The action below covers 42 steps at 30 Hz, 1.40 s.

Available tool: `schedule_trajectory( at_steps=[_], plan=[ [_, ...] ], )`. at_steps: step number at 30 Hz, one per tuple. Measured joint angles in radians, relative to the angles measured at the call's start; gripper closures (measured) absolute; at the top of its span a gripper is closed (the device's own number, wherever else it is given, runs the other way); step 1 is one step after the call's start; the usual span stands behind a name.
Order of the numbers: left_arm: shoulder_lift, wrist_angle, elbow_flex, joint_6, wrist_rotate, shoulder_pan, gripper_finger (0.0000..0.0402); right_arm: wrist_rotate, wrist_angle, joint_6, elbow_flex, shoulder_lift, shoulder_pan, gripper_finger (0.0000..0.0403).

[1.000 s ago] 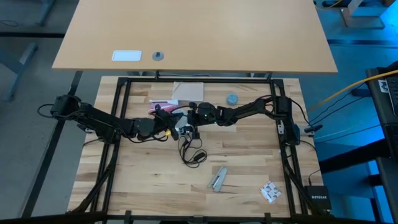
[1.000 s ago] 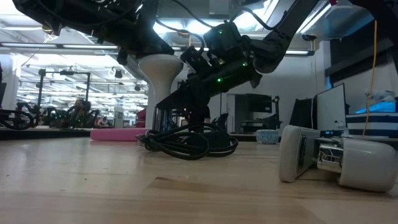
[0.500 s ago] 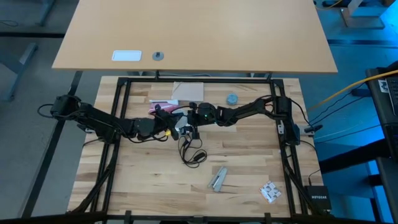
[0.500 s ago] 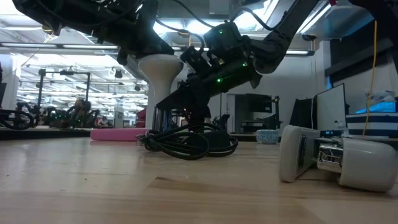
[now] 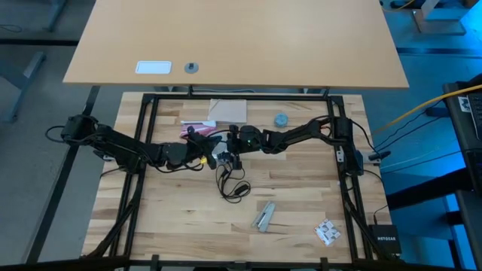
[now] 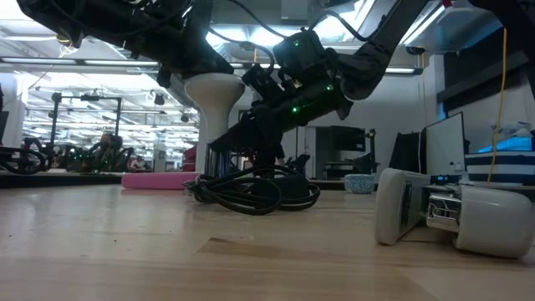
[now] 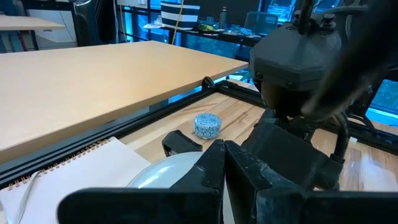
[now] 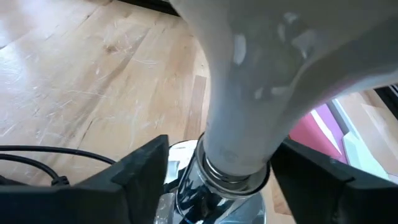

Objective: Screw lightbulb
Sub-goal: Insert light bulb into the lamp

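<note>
I am holding my right gripper [image 8: 217,180] released, its fingers [image 8: 140,174] standing apart on either side of the lightbulb [image 8: 261,93] neck, just above the silvery socket [image 8: 205,199]. The lightbulb is sitting neck-down in the socket. My left gripper [image 7: 224,165] is staying clenched just beside the bulb's globe.

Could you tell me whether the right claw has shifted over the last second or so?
No. In the low view the right claw has only opened wider at the lightbulb, which stays put; its jaws now flank the bulb's neck, apart from it.
</note>
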Motion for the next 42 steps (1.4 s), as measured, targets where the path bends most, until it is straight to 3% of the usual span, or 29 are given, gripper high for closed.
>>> schedule_trajectory(
  at_steps=[7, 16, 25, 42],
  plan=[
    [0.0, 0.0, 0.0, 0.0, 0.001, 0.0, 0.0398, 0.0, -0.013, 0.001, 0.0, 0.0, -0.001, 0.0081],
    [0.001, 0.001, 0.0, 0.0, 0.006, 0.0, 0.0398, 0.001, -0.13, 0.003, 0.0, 0.0, -0.001, 0.0079],
    [0.001, 0.001, 0.0, -0.003, 0.006, 0.007, 0.0398, 0.053, -0.121, 0.003, 0.0, 0.0, -0.001, 0.0079],
    [0.0, 0.005, 0.0, -0.024, 0.006, 0.021, 0.0398, 0.034, -0.12, 0.029, 0.001, 0.0, -0.001, 0.0079]
  ],
)
